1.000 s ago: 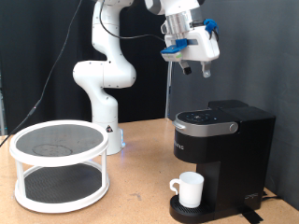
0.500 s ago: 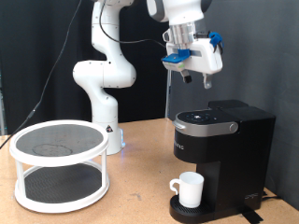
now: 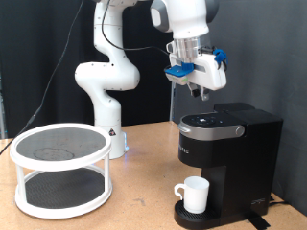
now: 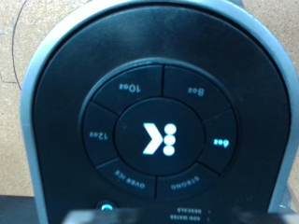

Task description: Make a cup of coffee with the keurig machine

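Tool [image 3: 200, 89] hangs just above the keurig [image 3: 228, 158], directly over its top button panel [image 4: 157, 138]; nothing visibly held, fingers partly spread. Cup [image 3: 195, 195] sits on the drip base under the spout, at the machine's front. Wrist view shows only the panel; fingertips out of frame, labels legible.

**Arm coming down over the brewer**

The gripper [image 3: 200, 89] hangs just above the keurig machine [image 3: 228, 163], not touching the lid. The cup [image 3: 195, 195] sits on its drip base. White mesh stand [image 3: 59, 169] off at the left.
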Robot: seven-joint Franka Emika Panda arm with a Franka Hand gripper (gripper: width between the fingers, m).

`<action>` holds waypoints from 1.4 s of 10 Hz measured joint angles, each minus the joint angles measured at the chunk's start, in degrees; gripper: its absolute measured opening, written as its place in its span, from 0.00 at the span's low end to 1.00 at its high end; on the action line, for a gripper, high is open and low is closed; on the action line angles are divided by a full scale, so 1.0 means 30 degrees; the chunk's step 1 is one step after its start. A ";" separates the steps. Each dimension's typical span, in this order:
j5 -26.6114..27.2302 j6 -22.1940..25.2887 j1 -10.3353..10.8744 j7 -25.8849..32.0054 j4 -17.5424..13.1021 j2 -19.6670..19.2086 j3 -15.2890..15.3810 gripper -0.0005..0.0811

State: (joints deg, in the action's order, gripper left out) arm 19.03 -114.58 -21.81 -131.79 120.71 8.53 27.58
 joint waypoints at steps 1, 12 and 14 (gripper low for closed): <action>-0.0095 -0.0214 0.0001 -0.0021 0.0123 -0.0108 0.0061 0.07; -0.0746 -0.1181 0.0010 -0.0828 0.0374 -0.1936 0.0576 0.01; -0.0657 -0.1125 0.0007 -0.0841 0.0271 -0.2185 0.0572 0.01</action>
State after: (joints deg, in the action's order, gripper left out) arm 17.06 -117.96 -21.79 -134.32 121.52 1.98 29.30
